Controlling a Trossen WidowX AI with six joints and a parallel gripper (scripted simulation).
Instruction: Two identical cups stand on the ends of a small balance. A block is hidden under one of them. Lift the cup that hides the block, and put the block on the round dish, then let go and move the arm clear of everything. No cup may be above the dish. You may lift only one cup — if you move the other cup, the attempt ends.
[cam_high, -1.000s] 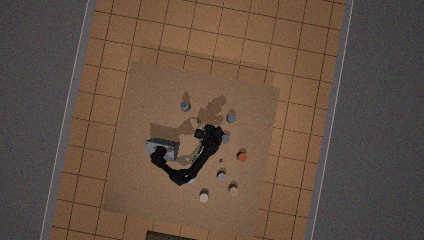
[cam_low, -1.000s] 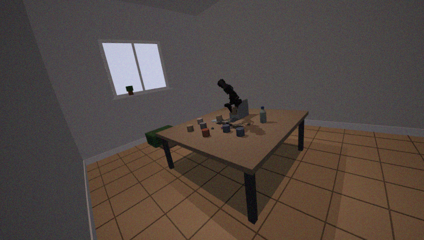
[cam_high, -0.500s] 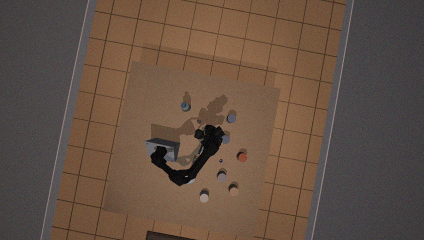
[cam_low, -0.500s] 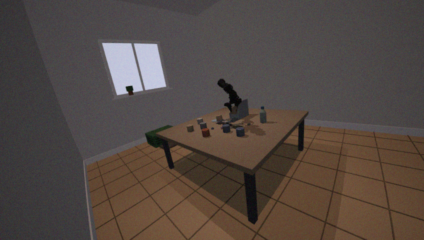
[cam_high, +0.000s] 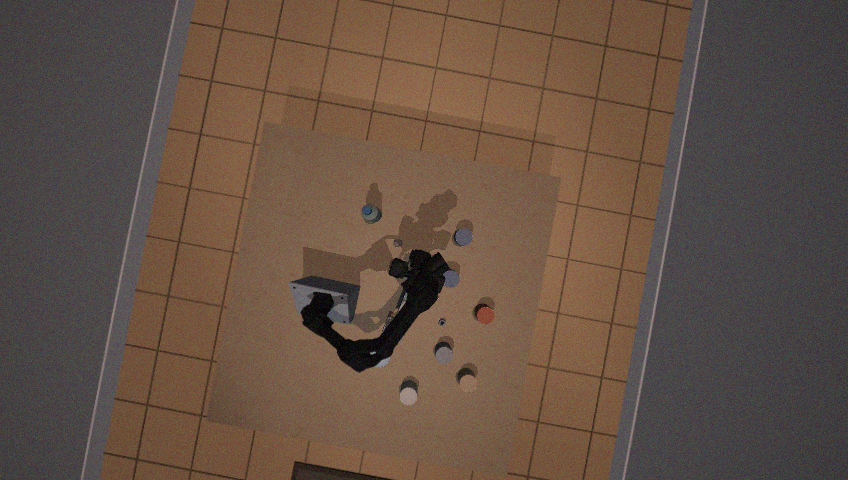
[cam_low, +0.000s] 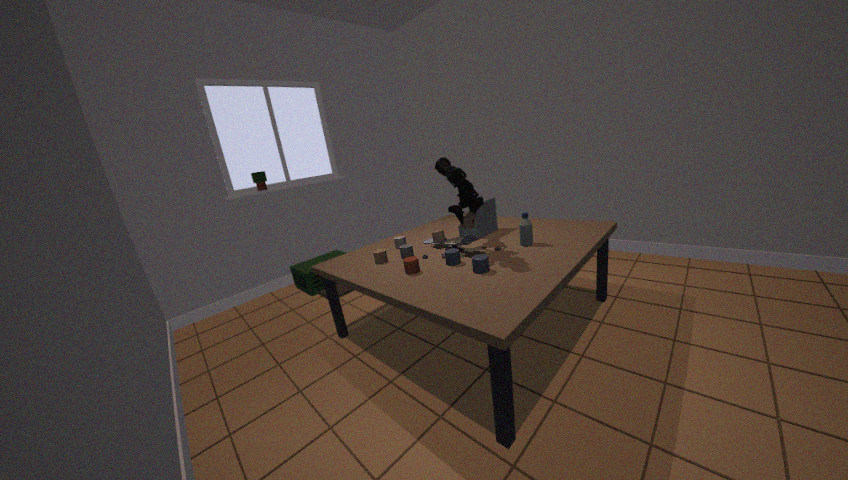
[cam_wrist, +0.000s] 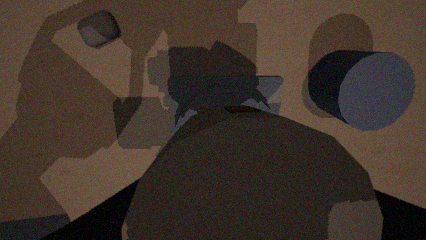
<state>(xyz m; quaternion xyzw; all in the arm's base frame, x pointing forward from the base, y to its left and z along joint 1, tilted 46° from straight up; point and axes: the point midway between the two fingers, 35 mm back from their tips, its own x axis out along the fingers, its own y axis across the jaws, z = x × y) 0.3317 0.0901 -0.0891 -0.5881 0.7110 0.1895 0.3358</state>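
Observation:
My gripper (cam_high: 416, 267) (cam_low: 466, 212) (cam_wrist: 235, 181) is shut on a brownish-grey cup (cam_low: 468, 221) (cam_wrist: 250, 170), which fills the lower middle of the wrist view. The cup is held above one end of the balance (cam_high: 404, 299) (cam_wrist: 273, 83); a bluish end plate shows beyond it in the wrist view. The other cup (cam_low: 438, 235) stands at the far end in the exterior view; the arm hides it in the top view. The pale round dish (cam_high: 383, 361) (cam_low: 427, 242) is partly hidden under the arm in the top view. I cannot make out the block; the held cup covers much of the plate.
Two blue cylinders (cam_high: 463, 236) (cam_low: 480, 264) (cam_wrist: 377, 90), a red one (cam_high: 485, 314) (cam_low: 411, 265) and several paler ones stand nearby. A bottle (cam_high: 370, 212) (cam_low: 526, 232) stands toward the back. A small grey lump (cam_high: 397, 242) (cam_wrist: 99, 29) lies near the balance. A grey panel (cam_low: 487, 220) stands by the arm's base.

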